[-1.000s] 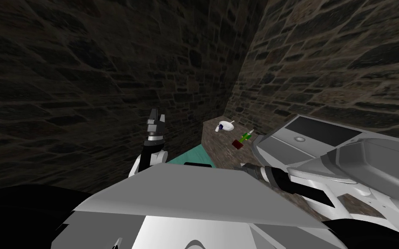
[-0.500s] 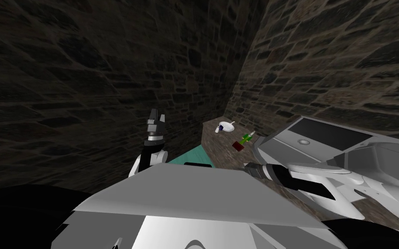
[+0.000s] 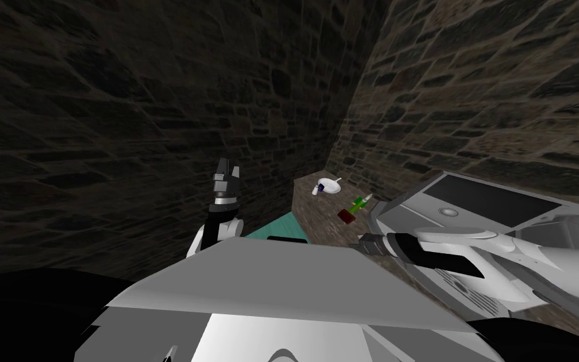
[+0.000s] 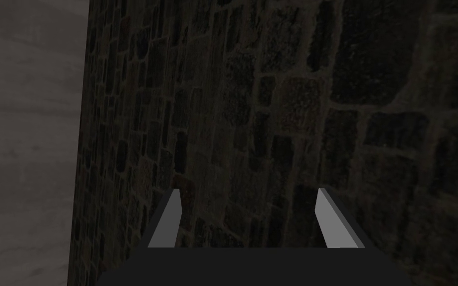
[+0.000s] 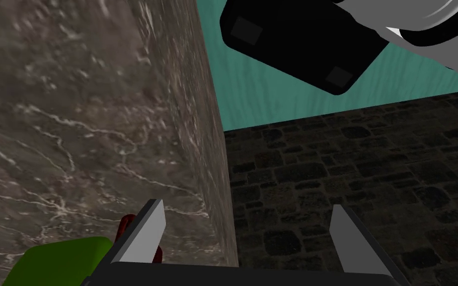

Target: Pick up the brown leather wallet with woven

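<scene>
Progress: nothing is grasped yet. Your right pincer (image 5: 247,206) hangs at the tabletop (image 5: 64,124) edge, fingers apart and empty. The dark red-brown wallet (image 3: 346,215) lies on the tabletop near it, just beside a green object (image 3: 360,201). Your left pincer (image 4: 248,191) is raised, open, holding nothing. By my reading, reach, closing and lift all remain.

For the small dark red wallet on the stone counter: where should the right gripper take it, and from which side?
Likely from above, across its two free edges. The wallet looks like a low block lying flat on the counter, so a sideways approach finds little to pinch. The green object sits close on its far side; keep the open right gripper off that edge.
</scene>
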Robot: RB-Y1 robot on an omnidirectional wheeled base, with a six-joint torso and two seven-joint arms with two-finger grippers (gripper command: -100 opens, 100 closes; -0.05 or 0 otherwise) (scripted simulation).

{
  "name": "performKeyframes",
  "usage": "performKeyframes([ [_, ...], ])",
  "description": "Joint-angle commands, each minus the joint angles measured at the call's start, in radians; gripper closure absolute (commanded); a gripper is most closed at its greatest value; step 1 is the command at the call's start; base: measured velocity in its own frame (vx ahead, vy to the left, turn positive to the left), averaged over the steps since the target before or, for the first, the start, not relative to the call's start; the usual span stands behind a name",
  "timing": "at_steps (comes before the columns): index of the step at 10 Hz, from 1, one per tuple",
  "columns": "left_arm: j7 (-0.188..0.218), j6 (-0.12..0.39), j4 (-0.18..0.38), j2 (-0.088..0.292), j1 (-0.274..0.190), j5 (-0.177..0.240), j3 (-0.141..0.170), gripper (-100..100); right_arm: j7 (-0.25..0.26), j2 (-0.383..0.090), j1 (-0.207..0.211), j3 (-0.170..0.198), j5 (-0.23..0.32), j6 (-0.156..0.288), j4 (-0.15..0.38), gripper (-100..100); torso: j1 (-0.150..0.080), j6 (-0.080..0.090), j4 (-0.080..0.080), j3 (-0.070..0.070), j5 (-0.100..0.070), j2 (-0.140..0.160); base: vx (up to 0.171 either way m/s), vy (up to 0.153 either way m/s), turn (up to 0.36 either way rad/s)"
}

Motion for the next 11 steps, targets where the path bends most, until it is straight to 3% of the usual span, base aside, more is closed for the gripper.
performKeyframes([
  [1,0.000,0.000,0.000,0.000,0.000,0.000,0.000,0,-0.004,-0.037,0.008,-0.008,-0.001,0.005,0.003,-100,0.000,0.000,0.000,0.000,0.000,0.000,0.048,-0.014,0.010],
  [8,0.000,0.000,0.000,0.000,0.000,0.000,0.000,0,-0.022,-0.235,-0.012,-0.009,-0.032,0.027,0.015,-100,0.000,0.000,0.000,0.000,0.000,0.000,0.062,-0.018,0.010],
  [11,0.000,0.000,0.000,0.000,0.000,0.000,0.000,0,-0.029,-0.297,-0.022,-0.011,-0.044,0.032,0.018,-100,0.000,0.000,0.000,0.000,0.000,-0.001,0.070,-0.025,0.009],
])
